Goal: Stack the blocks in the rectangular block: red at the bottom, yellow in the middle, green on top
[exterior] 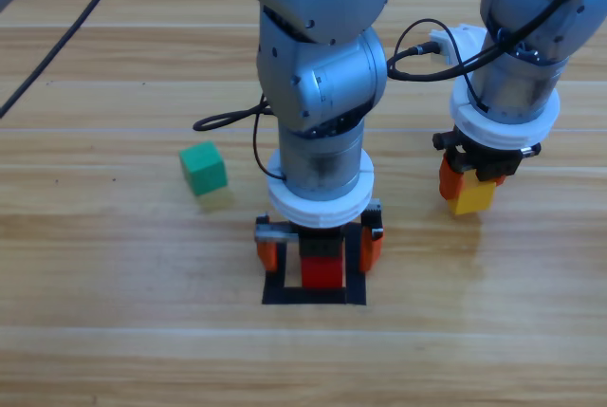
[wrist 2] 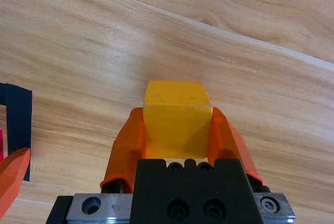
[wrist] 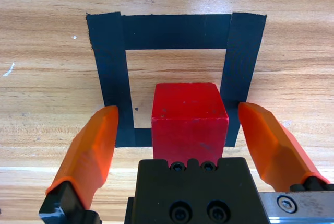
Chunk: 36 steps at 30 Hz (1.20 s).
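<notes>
red cube (wrist: pixel 189 122) sits loose in tape square (wrist: pixel 108 78) between wide-spread left gripper (exterior: pixel 320 241); right gripper (exterior: pixel 471 179), at 3 o'clock, clamps yellow cube (wrist 2: pixel 177 117) for stacking.

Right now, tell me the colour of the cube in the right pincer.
Yellow, clearest in the right wrist view.

Illumination is bright, even and diffuse, apparently from overhead. The glossy light wooden table (exterior: pixel 114 265) shows soft pale sheen bands in the high view and a broad whitish glare patch in the right wrist view. Shadows are weak and short: a faint one lies just below the small teal-green cube (exterior: pixel 203 167), a soft one under the small yellow cube (wrist 2: pixel 177 114). All three views are in focus. The black tape square outline (wrist: pixel 109 78) bows slightly in the left wrist view, indicating mild lens distortion.
</notes>
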Motion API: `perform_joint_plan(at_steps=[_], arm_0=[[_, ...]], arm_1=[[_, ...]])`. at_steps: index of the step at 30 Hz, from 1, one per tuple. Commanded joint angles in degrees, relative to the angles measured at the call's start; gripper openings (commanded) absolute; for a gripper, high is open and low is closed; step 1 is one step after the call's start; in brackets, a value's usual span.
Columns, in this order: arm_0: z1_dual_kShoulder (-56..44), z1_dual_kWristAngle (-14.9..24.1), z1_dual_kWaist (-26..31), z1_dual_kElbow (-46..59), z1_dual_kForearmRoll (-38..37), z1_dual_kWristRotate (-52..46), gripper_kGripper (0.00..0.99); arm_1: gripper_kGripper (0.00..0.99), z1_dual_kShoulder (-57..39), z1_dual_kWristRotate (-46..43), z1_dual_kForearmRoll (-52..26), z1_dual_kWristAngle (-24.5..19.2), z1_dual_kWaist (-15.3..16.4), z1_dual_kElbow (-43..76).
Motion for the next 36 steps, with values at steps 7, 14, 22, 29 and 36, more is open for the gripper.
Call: perform_joint_plan(at_steps=[7,14,22,29,36], arm_0=[[-10.88,0.73,1.81,-0.4,3.32,2.45,0.99],[-21.6,1.7,11.74,4.09,7.8,8.69,0.99],[-14.74,-0.59,22.55,3.73,7.8,14.05,0.99],[-5.69,-1.12,22.55,-4.53,12.37,9.57,0.99],[-1.56,-1.12,22.28,-8.31,14.3,6.93,0.99]], arm_1=[[0.0,-12.25,8.89,2.89,-0.51,3.57,1.55],[0.0,-11.98,15.04,10.98,-0.69,8.49,-4.34],[0.0,-1.7,22.07,22.23,0.89,12.97,-19.02],[0.0,3.75,26.29,23.64,2.74,16.49,-26.05],[0.0,9.02,27.17,25.57,2.47,17.36,-31.94]])
